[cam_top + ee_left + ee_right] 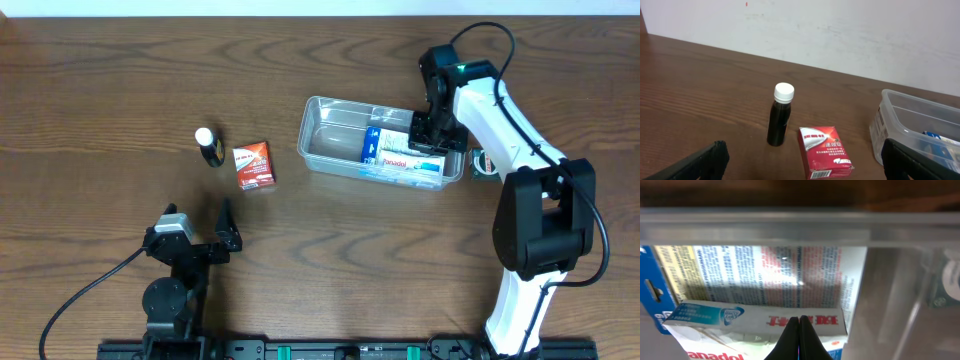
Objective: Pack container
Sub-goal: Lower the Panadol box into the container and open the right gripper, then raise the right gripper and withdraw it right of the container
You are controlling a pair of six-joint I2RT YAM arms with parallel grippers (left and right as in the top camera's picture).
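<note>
Well left of the container and nearer the table's front edge, we see one left gripper with its fingers spread wide, released and touching nothing. Also left of the container stands one small dark bottle with a white cap, upright, and we can read no label on it. Between it and the container lies one red carton, flat on the table and apart from both. The left wrist view shows white Chinese characters on a white-edged band on it and a barcode at its near edge. The container itself, a single clear tub, sits toward the right of the wooden table. Its left half shows only bare plastic, and its right half holds cartons laid together. We count two of these. One is a blue and white Panadol box, whose name is legible. Part of this box is teal. It also has red lettering seen upside down, and the other box, with a panel of fine print, lies behind it. Over that right half of the container hangs one right gripper, its fingers clenched tip to tip and grasping nothing. The tips point at the Panadol box, and we cannot tell if they touch it. Just right of the container, a small dark box with a round white mark shows partly behind the arm.
</note>
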